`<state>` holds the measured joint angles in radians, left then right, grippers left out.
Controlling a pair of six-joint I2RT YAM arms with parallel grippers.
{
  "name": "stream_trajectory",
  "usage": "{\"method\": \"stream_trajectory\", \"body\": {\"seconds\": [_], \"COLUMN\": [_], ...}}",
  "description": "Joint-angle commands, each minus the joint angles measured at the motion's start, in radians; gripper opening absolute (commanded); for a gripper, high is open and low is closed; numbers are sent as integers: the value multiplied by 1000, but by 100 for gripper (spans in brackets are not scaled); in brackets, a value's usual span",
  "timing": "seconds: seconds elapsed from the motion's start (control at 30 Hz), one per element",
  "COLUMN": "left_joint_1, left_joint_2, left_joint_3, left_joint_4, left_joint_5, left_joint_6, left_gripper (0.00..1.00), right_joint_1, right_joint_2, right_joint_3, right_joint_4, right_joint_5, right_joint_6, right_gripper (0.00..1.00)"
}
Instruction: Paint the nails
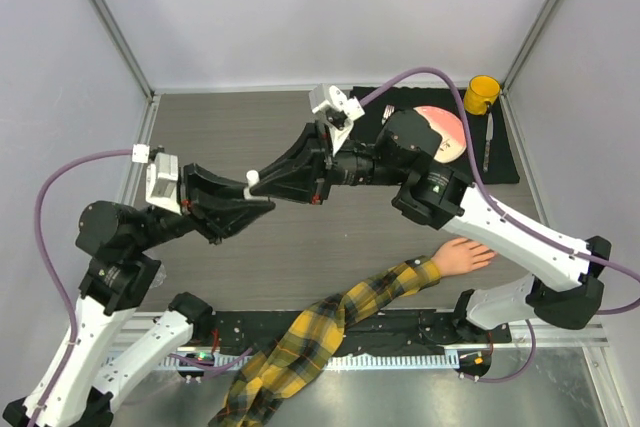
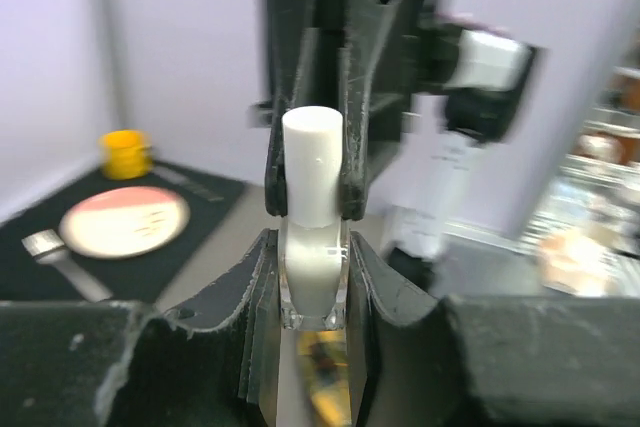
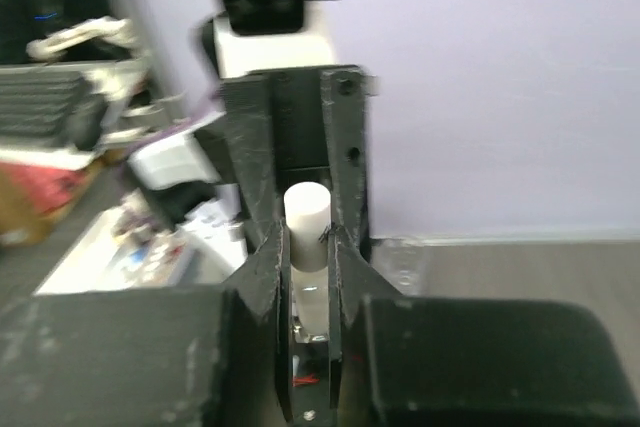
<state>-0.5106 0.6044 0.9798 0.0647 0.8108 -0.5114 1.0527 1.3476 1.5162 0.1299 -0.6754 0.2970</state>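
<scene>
Left wrist, left fingers closed on bottle

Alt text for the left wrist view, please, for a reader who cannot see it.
The left pincer grips a small clear bottle upright by its body while the right pincer, reaching in from opposite, clamps its white cap. Behind on the left, a black mat holds a plate and a yellow mug.

R arm just beside mannequin hand; obstructs

bottle 1 | mannequin hand 1 | plate 1 | mug 1 | knife 1 | mat 1
</scene>
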Motion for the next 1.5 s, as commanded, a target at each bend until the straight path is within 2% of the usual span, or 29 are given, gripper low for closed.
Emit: {"method": "stream_trajectory", "body": {"seconds": [0.0, 0.07, 0.1, 0.13, 0.2, 0.27, 0.33, 0.47, 0.6, 0.73, 0.77, 0.87, 0.93, 1.07, 1.1, 1.13, 1.2, 1.33, 1.47], "left_joint_1": [3, 4, 3, 4, 4, 3, 1, 3, 3, 1, 3, 3, 3, 3, 3, 3, 3, 3, 3], "left_joint_2": [57, 89, 98, 112, 133, 147, 150, 144, 117, 92, 87, 64, 46, 11, 8, 3, -5, 1, 23], "left_joint_3": [74, 68, 65, 62, 45, 30, 20, -9, -16, 5, 7, 7, 7, -7, -10, -22, -44, -93, -139], "left_joint_4": [-270, -261, -252, -243, -209, -189, -178, -151, -160, -230, -236, -252, -259, -229, -212, -165, -91, 137, 421], "left_joint_5": [-464, -530, -545, -555, -559, -564, -571, -562, -533, -466, -452, -374, -311, -162, -122, -32, 42, 165, 287], "left_joint_6": [316, 356, 359, 364, 369, 367, 360, 344, 330, 321, 317, 295, 277, 252, 245, 229, 153, -4, -234], "left_gripper": [0, 0, 0, 0, 0, 0, 0, 0, 0, 0, 0, 0, 0, 0, 0, 0, 0, 0, 0], "right_joint_1": [133, 272, 318, 402, 461, 515, 532, 564, 563, 560, 560, 560, 549, 483, 457, 398, 348, 256, 153], "right_joint_2": [25, 70, 90, 140, 195, 301, 361, 468, 466, 395, 372, 277, 187, 3, -33, -100, -151, -229, -219], "right_joint_3": [83, 123, 168, 194, 281, 361, 461, 573, 596, 535, 498, 413, 362, 209, 182, 159, 104, 67, 67], "right_joint_4": [-354, -418, -433, -449, -493, -562, -601, -607, -604, -590, -589, -589, -589, -593, -595, -595, -587, -582, -553], "right_joint_5": [631, 880, 1182, 1289, 1620, 1771, 1856, 1883, 1789, 1579, 1477, 1353, 1298, 1011, 758, 643, 442, 349, 232], "right_joint_6": [-136, -188, -197, -211, -200, -211, -231, -275, -282, -292, -317, -299, -274, -266, -274, -286, -292, -289, -265], "right_gripper": [0, 0, 0, 0, 0, 0, 0, 0, 0, 38, 54, 69, 71, 77, 79, 79, 81, 83, 83]}}
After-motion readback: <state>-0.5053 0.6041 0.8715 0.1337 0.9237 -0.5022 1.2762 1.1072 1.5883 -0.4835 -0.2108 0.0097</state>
